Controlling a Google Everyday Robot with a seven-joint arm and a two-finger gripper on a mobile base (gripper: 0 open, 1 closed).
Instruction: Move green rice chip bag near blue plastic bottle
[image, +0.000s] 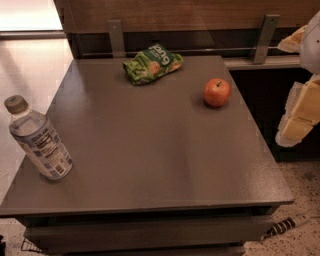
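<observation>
Tool (296, 91) hangs beside the table (150, 145), bag (152, 63) far from bottle (39, 141).

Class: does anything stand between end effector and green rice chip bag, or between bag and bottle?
The red apple sits roughly between the end effector, at the right edge, and the green rice chip bag. Nothing visible separates bag from blue plastic bottle.

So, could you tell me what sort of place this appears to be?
Probably an office break area: a dark grey square table holding a green foil chip bag, a red apple and a clear bluish plastic bottle. The gripper hangs beyond its right edge.
</observation>
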